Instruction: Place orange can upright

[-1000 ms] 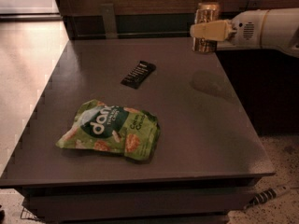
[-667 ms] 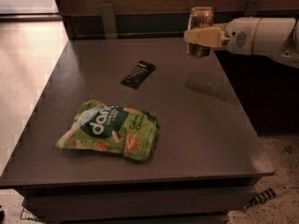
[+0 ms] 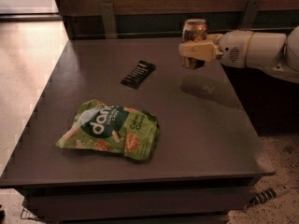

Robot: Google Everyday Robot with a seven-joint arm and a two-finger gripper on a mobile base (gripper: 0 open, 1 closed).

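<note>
Gripper: the gripper reaches in from the right edge, its cream fingers clamped around the can's middle, leaving both ends free.
Orange can: the orange can is held upright, silver top up, in the air above the tabletop's far right corner. A shadow lies on the table below it.
Reason, judged: upright carrying suits lowering it straight onto its base.
Snack bag: a green snack bag lies flat near the front left corner.
Bar: a black wrapped bar lies near the far edge, well apart from the can.
</note>
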